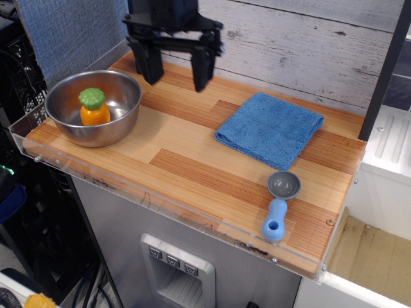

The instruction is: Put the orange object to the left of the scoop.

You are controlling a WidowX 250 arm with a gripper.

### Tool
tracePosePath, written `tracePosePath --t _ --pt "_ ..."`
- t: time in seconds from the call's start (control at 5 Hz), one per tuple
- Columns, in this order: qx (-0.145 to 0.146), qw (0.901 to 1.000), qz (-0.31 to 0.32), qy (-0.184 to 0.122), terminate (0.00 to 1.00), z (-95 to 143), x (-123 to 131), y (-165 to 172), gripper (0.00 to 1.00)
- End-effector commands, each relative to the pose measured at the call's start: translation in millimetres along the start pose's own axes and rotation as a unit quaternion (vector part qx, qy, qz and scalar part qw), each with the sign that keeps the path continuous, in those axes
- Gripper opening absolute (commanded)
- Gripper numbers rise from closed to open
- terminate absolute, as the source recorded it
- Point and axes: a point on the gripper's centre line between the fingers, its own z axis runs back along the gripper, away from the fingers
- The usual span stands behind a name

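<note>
The orange object (94, 109), a glossy toy fruit with a bumpy green cap, stands upright inside the steel bowl (126, 119) at the left end of the wooden counter. The scoop (280, 201), grey bowl and light-blue handle, lies near the front right edge with its handle toward the front. My gripper (176, 74) hangs open and empty above the back of the counter, up and to the right of the steel bowl, far left of the scoop.
A folded blue cloth (270, 129) lies at the back right of the counter. A clear plastic lip (160, 194) runs along the front edge. A grey plank wall (308, 45) stands behind, and a dark post (384, 70) at the right.
</note>
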Motion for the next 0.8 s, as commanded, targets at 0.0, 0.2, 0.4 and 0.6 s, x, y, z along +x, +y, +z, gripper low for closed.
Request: tracePosePath --t 0.0,0.2,0.4,0.6 --pt "0.038 0.9989 -0.011 -0.025 0.0 12.1 25.9 49.4 1.0" --pt "0.043 0.9985 -0.029 -0.019 0.0 11.2 31.4 72.1 1.0" --pt "0.041 0.9987 -0.029 -0.008 0.0 10.0 33.6 91.2 1.0" --pt "0.035 0.9989 -0.033 -0.003 0.0 10.1 29.9 107.1 1.0"
